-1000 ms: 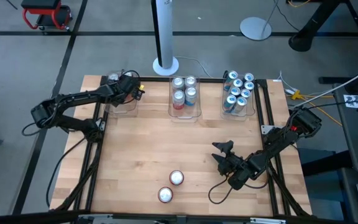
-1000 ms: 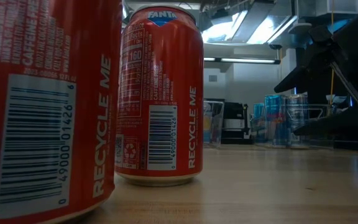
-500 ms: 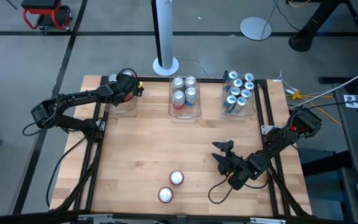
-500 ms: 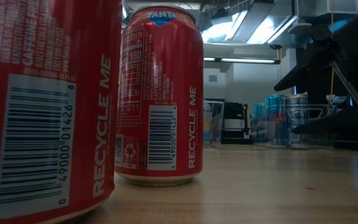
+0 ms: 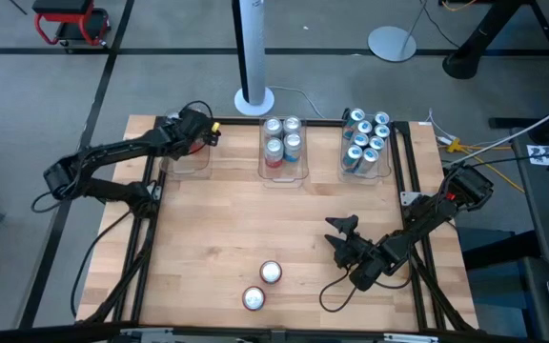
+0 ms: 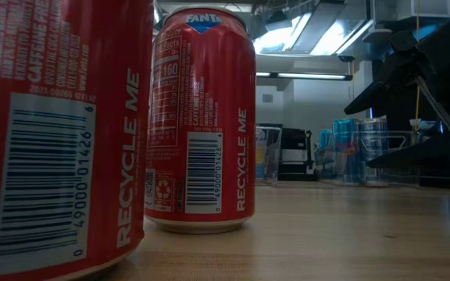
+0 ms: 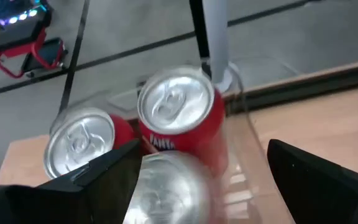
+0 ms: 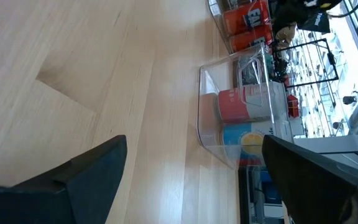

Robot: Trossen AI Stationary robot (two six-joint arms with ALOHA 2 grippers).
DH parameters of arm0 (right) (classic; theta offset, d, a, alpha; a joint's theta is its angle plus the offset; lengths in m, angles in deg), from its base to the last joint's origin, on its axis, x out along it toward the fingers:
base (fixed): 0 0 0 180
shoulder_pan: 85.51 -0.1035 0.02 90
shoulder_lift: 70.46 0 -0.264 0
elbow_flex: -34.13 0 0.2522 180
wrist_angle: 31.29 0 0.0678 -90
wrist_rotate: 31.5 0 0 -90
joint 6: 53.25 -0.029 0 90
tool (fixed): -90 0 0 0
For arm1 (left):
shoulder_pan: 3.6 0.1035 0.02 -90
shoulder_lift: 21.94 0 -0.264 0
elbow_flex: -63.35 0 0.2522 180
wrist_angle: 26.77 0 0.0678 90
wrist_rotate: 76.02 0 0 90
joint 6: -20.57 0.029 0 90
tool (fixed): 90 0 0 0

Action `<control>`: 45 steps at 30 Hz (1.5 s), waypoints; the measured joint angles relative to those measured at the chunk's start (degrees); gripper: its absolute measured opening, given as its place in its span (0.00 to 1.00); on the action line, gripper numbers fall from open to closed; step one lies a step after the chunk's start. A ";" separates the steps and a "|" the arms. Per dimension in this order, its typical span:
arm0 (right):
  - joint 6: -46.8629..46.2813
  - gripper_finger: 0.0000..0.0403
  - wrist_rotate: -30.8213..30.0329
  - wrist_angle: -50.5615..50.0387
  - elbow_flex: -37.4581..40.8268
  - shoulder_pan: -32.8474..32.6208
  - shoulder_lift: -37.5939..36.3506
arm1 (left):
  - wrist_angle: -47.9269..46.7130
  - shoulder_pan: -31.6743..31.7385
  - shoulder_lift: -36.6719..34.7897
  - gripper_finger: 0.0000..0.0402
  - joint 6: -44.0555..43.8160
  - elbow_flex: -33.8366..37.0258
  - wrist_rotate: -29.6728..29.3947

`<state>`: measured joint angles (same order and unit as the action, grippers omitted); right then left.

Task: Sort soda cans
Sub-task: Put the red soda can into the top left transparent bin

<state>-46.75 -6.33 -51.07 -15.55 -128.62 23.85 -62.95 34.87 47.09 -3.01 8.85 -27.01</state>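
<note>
Two red soda cans [image 5: 271, 272] [image 5: 254, 298] stand upright on the wood table near its front edge; they fill the low view [image 6: 201, 125]. My left gripper [image 5: 196, 135] hangs open over the clear left bin [image 5: 181, 157]. In its wrist view, three red cans stand in that bin [image 7: 176, 102] [image 7: 79, 140]. The third can [image 7: 169, 186] sits under the gap between the fingers, and a gap shows on its right. My right gripper [image 5: 336, 236] rests open low over the table's right half, with nothing between its fingers [image 8: 194, 140].
The middle bin [image 5: 284, 171] holds mixed cans, one showing red and another blue. The right bin [image 5: 365, 173] holds several teal cans. Both stand at the far edge, beside a white pole base [image 5: 254, 99]. Bare wood lies between the bins and the two loose cans.
My left gripper has risen a little above the left bin and stayed open. The cans in the bin have stayed where they were.
</note>
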 joint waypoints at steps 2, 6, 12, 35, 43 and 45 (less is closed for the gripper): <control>0.00 0.93 0.00 -0.01 0.00 0.00 0.00 | -0.22 -0.12 -1.58 0.83 0.34 -0.41 0.04; 0.00 0.93 0.00 0.00 0.00 0.00 0.00 | -1.71 -0.30 -5.79 0.84 1.41 -2.20 0.36; 0.01 0.93 -0.04 -0.02 0.00 0.00 0.00 | 1.67 -7.94 -13.97 0.84 6.71 -3.20 15.07; 0.00 0.93 -0.60 -0.02 0.00 0.00 0.00 | 18.38 -29.74 -18.45 0.84 3.22 -3.18 34.68; -0.07 0.93 -1.24 0.13 0.00 0.00 0.00 | 25.96 -45.52 -13.35 0.84 3.21 -3.20 32.41; -0.11 0.93 -1.21 0.17 0.00 0.00 0.00 | 26.10 -48.74 -11.99 0.84 4.05 -4.02 29.85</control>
<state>-46.86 -7.53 -50.91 -15.55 -128.62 23.85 -36.84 -13.87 35.10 1.05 4.83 2.84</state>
